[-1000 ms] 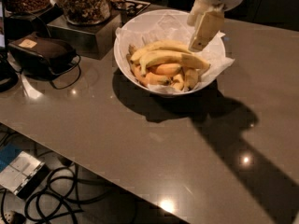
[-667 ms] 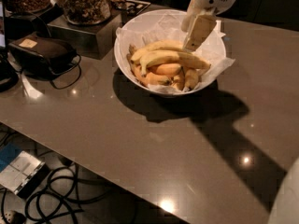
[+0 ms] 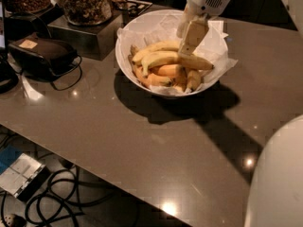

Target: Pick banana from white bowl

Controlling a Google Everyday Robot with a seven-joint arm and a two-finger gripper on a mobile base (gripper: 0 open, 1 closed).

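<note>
The white bowl (image 3: 122, 56), lined with crinkled white paper, stands on the dark table at the upper middle. It holds several bananas. The long, curved, pale yellow banana (image 3: 163, 58) lies across the top of the pile. Shorter and orange-tinted ones lie under it. My gripper (image 3: 189, 36) hangs from the white arm over the right half of the bowl. Its cream fingers (image 3: 195, 34) point down, slightly apart and empty. Their tips are just above the long banana's right part. I cannot tell whether they touch it.
Glass jars of nuts (image 3: 85, 4) stand on a metal box (image 3: 80, 34) at the back left. A black pouch with a cable (image 3: 45, 56) lies to the left. A white rounded robot part (image 3: 279, 183) fills the lower right. Cables (image 3: 57, 197) lie on the floor below the table's front edge.
My gripper has moved a little to the left and down toward the bananas. The white robot part at the lower right has come further into view.
</note>
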